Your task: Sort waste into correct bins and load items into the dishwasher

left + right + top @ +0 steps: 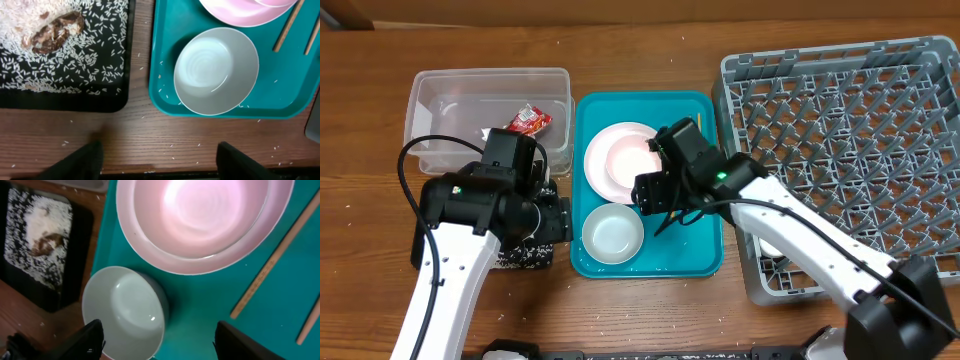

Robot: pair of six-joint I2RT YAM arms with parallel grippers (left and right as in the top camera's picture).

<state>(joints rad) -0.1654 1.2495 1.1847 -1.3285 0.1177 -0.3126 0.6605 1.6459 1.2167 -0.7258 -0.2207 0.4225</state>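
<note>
Your left gripper hangs over the table, just in front of the black tray, jaws wide apart and empty. Your right gripper hovers over the teal tray, jaws spread, gripping nothing. White bowl, pink plate and chopsticks lie in that tray. Rice scraps cover the black tray. Red wrapper sits in the clear tub.

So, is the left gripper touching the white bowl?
Apart. Left wrist view: the left gripper hangs open over the table, short of the teal tray holding the white bowl.
</note>
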